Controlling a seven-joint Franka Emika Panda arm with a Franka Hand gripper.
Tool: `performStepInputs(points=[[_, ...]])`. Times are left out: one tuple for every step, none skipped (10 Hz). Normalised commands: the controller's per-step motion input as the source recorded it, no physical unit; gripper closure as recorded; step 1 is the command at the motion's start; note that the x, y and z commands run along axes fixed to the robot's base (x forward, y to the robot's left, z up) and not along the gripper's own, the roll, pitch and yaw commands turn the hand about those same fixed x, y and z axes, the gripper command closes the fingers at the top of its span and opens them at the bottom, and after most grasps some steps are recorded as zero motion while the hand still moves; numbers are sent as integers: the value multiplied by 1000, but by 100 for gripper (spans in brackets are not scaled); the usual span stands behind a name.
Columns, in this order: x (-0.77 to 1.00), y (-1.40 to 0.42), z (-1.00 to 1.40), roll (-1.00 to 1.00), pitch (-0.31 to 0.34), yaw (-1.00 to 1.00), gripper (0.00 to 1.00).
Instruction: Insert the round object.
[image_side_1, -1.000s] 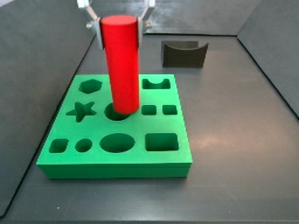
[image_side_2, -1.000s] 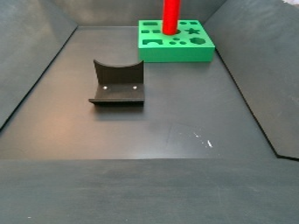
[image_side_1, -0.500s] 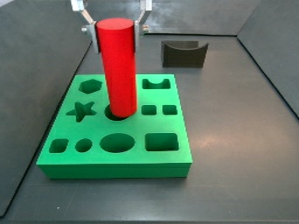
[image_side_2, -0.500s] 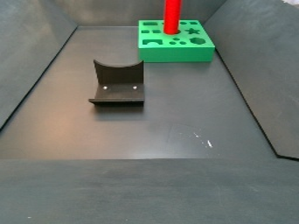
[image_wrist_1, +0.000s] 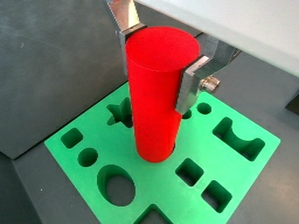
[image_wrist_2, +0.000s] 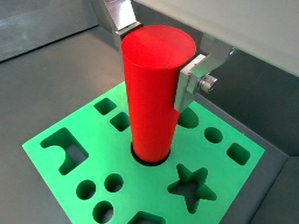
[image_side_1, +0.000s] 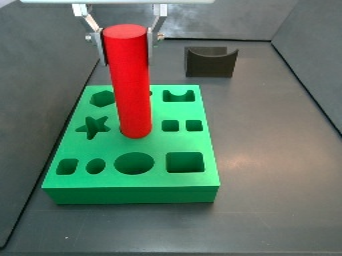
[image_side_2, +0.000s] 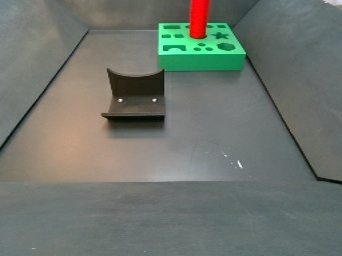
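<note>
Evidently the pincer (image_side_1: 123, 22) has moved down and is still closed on the round object (image_side_1: 130, 80), which is held upright over the green block's (image_side_1: 134, 180) central hole; insertion appears not yet achieved.

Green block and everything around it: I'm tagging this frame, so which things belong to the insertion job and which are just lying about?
Part of the job:
- red cylinder, held upright over the round hole
- green block with shaped holes
- hand, fingers on either side of the cylinder's top

Lying about:
- dark grey block with a curved notch, on the floor apart from the green block
</note>
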Motion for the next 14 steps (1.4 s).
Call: performStepInputs(points=[[31,123,-243,97,10,0,100],[9,126,-209,114,10,0,100],[0,80,-209,163,0,0,100],[0,9,-194,223,0,0,100],[0,0,-369,230,-20,0,100],[0,-49,-586,244,-124,0,100],[11,0,-689,226,-126,0,100],[60,0,-637,210,-76,0,100],[91,91,-549,126,-14,0,100],[86,223,-409,51,0,-17,100],[117,211,-371,13,0,-9,100],[0,69,-29,-56,-84,0,100],[-6,77,-83,-89,-107,0,100],[0,0,0,0,0,0,100]])
